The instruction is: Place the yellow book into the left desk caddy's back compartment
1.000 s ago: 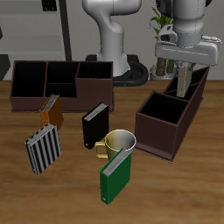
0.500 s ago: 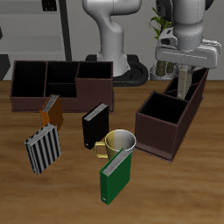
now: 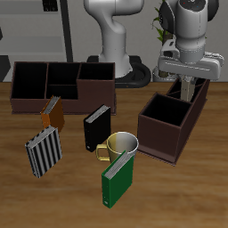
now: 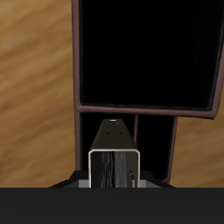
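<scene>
The yellow book (image 3: 189, 89) hangs upright, a thin grey-tan hardcover, with my gripper (image 3: 188, 77) shut on its upper part. Its lower end dips into the back compartment (image 3: 199, 98) of the left desk caddy (image 3: 166, 135), a long dark-brown box. In the wrist view the book (image 4: 114, 159) shows edge-on between my fingers. Beyond it are the slanted back compartment (image 4: 154, 144) and the big square bin (image 4: 144, 52). The book's bottom edge is hidden by the caddy wall.
A wider four-compartment caddy (image 3: 62, 82) stands across the table. Near it lie a small orange book (image 3: 52, 111), a striped book (image 3: 43, 150) and a black book (image 3: 96, 127). A yellow-green mug (image 3: 122, 145) sits behind an upright green book (image 3: 116, 178).
My gripper has sunk a little and turned slightly, carrying the yellow book lower into the back compartment. Nothing else on the table has moved.
</scene>
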